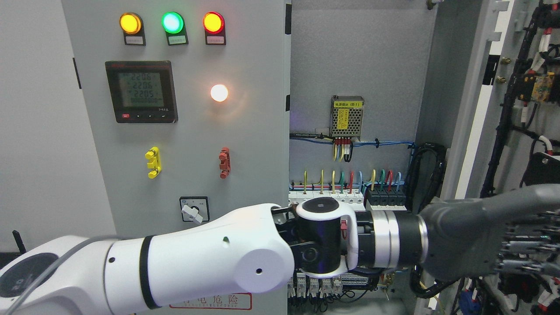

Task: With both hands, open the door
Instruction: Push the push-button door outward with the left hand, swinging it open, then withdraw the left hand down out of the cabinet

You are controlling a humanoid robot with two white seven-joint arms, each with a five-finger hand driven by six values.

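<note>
the left arm [175, 267] comes in from the lower left corner and reaches straight across the bottom of the view, white shell first, then a black and white wrist joint, then the dark grey left hand [485, 236] at the right edge. the hand is seen from its back, thumb on top and fingers [525, 253] stretched out to the right, close together and roughly straight. the fingers lie against or just in front of the inner face of the open right door [520, 113], but whether they grip its edge or only rest there cannot be told.

that door stands swung wide at the right side of the cabinet, its inner face showing black cable bundles and small parts. its pale edge runs diagonally down beside the hand. behind it the cabinet interior [363, 65] is exposed: a grey back plate, a small perforated power supply [347, 116] with a yellow label, and a row of terminals with coloured wires [350, 181] just above the wrist.

the left door [245, 144] is closed. it carries three lit lamps [172, 22] near its top edge in amber, green and red, a digital meter [141, 91], a glowing white lamp [219, 92], yellow and red handles, and a rotary switch [194, 210] near the forearm.
</note>
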